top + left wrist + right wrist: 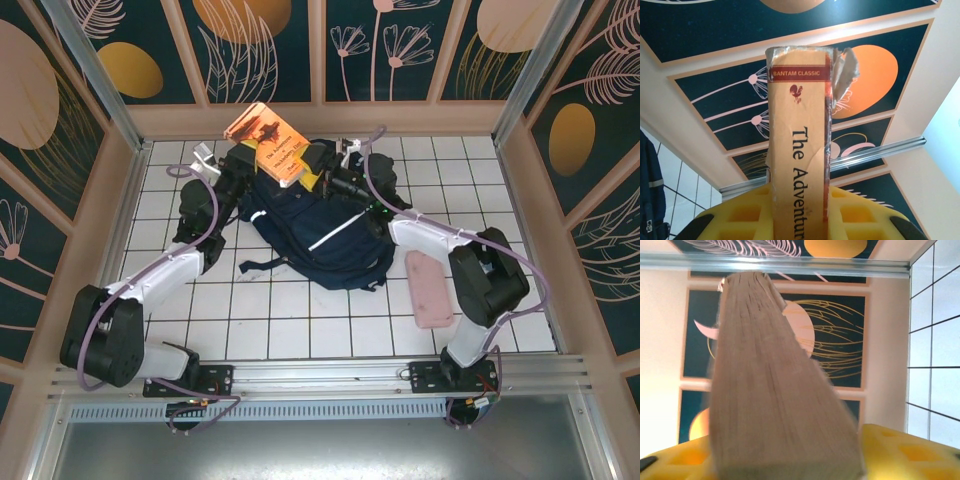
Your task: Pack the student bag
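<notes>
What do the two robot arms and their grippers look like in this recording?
Both the left arm and right arm have white tubular links joined by bulky black joint housings. A lilac cable loops along each. The left gripper and right gripper are black, with bright yellow fingers moulded with square recesses.

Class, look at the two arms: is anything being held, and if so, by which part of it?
An orange paperback. The left tool grips it at the spine; the right tool grips it at the page edge.
</notes>
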Controlling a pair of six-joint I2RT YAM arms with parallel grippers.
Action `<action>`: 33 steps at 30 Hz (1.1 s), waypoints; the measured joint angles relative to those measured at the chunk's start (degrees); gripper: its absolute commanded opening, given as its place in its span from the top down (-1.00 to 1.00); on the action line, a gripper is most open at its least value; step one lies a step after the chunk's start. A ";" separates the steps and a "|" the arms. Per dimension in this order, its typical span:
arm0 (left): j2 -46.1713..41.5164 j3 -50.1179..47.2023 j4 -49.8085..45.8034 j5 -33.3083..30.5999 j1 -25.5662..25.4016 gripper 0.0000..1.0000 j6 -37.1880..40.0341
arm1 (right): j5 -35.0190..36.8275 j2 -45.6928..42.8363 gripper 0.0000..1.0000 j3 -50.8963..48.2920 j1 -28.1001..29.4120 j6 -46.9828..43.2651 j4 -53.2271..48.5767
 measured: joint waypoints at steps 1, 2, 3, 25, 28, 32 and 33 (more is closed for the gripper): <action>0.33 0.13 0.04 -0.26 -0.02 0.66 -0.15 | 0.31 0.17 0.03 0.22 0.00 0.46 -0.02; 0.63 0.20 0.09 -0.42 -0.02 0.66 -0.31 | 0.63 0.22 0.06 0.28 0.02 0.83 0.00; 0.87 0.20 0.09 -0.63 -0.04 0.65 -0.42 | 1.03 0.22 0.08 0.28 0.04 1.25 -0.07; -3.34 3.61 -21.68 -4.42 -6.34 -0.75 13.99 | 11.23 -14.01 0.67 -4.76 -7.67 -19.93 -25.66; -3.15 5.62 -27.61 -4.76 -9.55 -0.75 17.94 | 12.55 -18.91 0.67 -7.17 -11.21 -25.00 -30.86; 0.44 9.81 -35.36 -5.60 -14.14 -0.75 22.86 | 14.01 -24.30 0.67 -10.67 -15.76 -29.97 -37.64; 2.03 11.30 -36.96 -5.86 -15.47 -0.76 24.17 | 14.88 -25.29 0.66 -11.30 -16.48 -31.04 -39.23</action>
